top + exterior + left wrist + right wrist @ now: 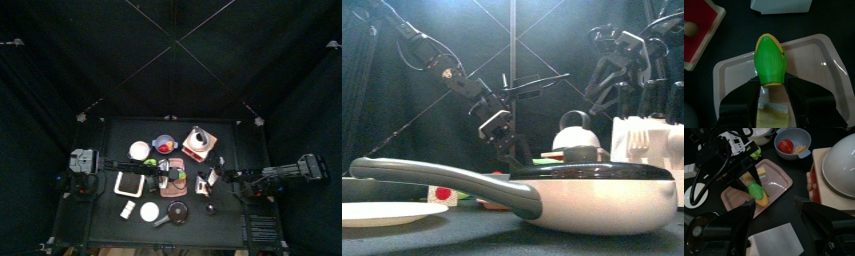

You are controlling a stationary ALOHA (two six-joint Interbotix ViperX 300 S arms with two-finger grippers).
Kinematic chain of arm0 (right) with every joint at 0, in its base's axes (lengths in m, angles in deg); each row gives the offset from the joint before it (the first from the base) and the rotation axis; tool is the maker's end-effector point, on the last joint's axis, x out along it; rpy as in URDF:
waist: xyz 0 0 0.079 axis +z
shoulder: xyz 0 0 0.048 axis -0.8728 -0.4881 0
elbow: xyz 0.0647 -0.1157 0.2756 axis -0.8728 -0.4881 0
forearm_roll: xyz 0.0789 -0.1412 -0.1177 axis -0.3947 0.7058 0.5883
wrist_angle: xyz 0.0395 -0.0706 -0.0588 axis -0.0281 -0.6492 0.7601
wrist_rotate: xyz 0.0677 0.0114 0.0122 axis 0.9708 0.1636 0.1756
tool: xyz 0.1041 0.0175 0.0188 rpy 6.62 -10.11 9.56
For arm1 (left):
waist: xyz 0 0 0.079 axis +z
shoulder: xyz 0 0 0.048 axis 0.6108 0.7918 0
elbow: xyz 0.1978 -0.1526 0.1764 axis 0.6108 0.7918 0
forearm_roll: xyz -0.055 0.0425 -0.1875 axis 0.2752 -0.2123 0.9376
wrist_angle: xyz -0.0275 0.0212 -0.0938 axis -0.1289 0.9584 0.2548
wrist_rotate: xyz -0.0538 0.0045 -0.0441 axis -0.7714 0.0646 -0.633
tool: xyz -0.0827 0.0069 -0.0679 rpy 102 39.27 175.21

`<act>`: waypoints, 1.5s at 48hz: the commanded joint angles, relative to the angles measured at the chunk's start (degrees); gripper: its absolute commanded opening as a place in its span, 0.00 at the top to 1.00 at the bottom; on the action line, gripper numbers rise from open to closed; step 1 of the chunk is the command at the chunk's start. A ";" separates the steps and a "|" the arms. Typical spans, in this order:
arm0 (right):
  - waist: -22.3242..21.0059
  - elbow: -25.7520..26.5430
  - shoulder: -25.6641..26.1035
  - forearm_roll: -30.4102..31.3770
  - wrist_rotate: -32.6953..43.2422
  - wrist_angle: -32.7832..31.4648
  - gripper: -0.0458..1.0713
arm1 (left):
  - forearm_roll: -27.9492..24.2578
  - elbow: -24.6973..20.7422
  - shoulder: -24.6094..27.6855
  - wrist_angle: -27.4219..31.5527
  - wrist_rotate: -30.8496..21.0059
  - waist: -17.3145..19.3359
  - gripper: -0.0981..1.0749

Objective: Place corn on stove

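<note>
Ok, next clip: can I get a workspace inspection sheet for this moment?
surface: black table, crowded with toy kitchenware
job's things: corn held at one end over the pink tray; stove has nothing on it, corn not yet there
clutter: saucepan, white plate, blue bowl of toy food, white kettle, red board
grippers: left claw closed on the corn; right claw open, empty, above the table
cables: cables on the left arm, none seen on the table
surroundings: black curtains
</note>
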 commanded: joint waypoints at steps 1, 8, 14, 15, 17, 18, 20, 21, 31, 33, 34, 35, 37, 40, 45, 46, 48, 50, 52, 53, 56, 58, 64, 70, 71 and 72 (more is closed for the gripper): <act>0.00 0.53 0.53 -0.18 0.00 0.18 0.12 | 0.09 -0.70 -1.14 -0.18 -0.09 0.18 0.30; 0.00 0.44 0.44 -0.44 -0.09 0.18 0.12 | 0.26 -0.18 -1.85 -0.18 -0.18 0.09 0.30; 0.00 0.35 0.53 -0.44 -0.09 0.18 0.12 | 1.14 1.32 -3.52 -0.18 -0.26 -0.09 0.30; 0.00 0.35 0.44 -0.44 0.00 0.18 0.12 | 1.32 1.67 -3.87 -0.18 -0.26 0.00 0.30; 0.00 0.35 0.53 -0.53 0.00 0.18 0.12 | 1.76 2.37 -4.57 -0.18 -0.26 -0.18 0.30; 0.00 0.35 0.44 -0.53 0.00 0.18 0.12 | 2.02 2.72 -4.83 -0.18 -0.26 -0.18 0.30; 0.00 0.35 0.53 -0.62 0.00 0.18 0.12 | 2.46 3.34 -5.45 -0.18 -0.26 -0.26 0.30; 0.00 0.44 0.44 -0.62 0.00 0.18 0.12 | 2.72 3.60 -5.71 -0.18 -0.26 -0.35 0.30; 0.00 0.35 0.44 -0.62 0.00 0.18 0.12 | 4.48 7.56 -10.20 -0.18 -0.18 -1.49 0.30; 0.00 0.35 0.44 -0.62 0.00 0.18 0.12 | 5.01 9.05 -11.87 -0.18 -0.26 -2.02 0.30; 0.00 0.44 0.44 -0.62 0.00 0.18 0.12 | 5.27 9.67 -12.48 -0.18 -0.26 -2.20 0.30; 0.00 0.44 0.44 -0.62 0.00 0.18 0.12 | 5.54 10.28 -13.27 -0.18 -0.26 -2.29 0.30; 0.00 0.35 0.44 -0.62 0.00 0.18 0.12 | 6.15 11.69 -14.94 -0.18 -0.35 -2.64 0.30; 0.00 0.35 0.35 -0.62 0.00 0.18 0.12 | 7.21 13.97 -17.67 -0.18 -0.35 -3.08 0.30; -0.09 0.44 0.18 -0.62 0.00 0.18 0.12 | 10.11 19.16 -22.41 -0.18 -0.44 -3.69 0.30; 0.00 0.35 0.18 -0.62 0.00 0.18 0.12 | 10.72 20.13 -23.20 -0.18 -0.44 -3.69 0.30; -0.09 0.44 0.09 -0.62 0.00 0.18 0.12 | 12.04 22.15 -24.79 -0.44 -0.44 -3.87 0.30; 0.00 0.44 0.09 -0.62 0.09 0.18 0.12 | 13.54 24.52 -26.98 -0.88 -0.44 -3.96 0.30; -0.09 0.44 0.00 -0.62 0.09 0.18 0.12 | 14.59 26.37 -28.65 -1.14 -0.44 -3.96 0.30; -0.09 0.44 0.00 -0.62 0.09 0.18 0.12 | 15.03 27.33 -29.53 -1.41 -0.44 -3.96 0.30; 0.00 0.44 -0.09 -0.62 0.09 0.18 0.12 | 16.08 29.97 -32.17 -2.29 -0.35 -3.96 0.30; 0.00 0.53 -0.18 -0.70 0.09 0.18 0.12 | 16.70 31.46 -33.93 -3.08 -0.35 -3.96 0.30; -0.09 0.53 -0.26 -0.97 0.09 0.18 0.12 | 17.14 36.47 -40.52 -4.39 -0.18 -3.87 0.30; 0.00 0.62 -0.26 -1.05 0.09 0.18 0.12 | 17.31 42.01 -47.29 -4.39 -0.44 -3.69 0.30; 0.00 0.62 -0.26 -1.05 0.09 0.18 0.12 | 17.49 42.71 -48.25 -4.31 -0.44 -3.69 0.30; -0.09 0.62 -0.26 -1.05 0.09 0.18 0.12 | 17.58 43.42 -49.22 -4.31 -0.44 -3.69 0.30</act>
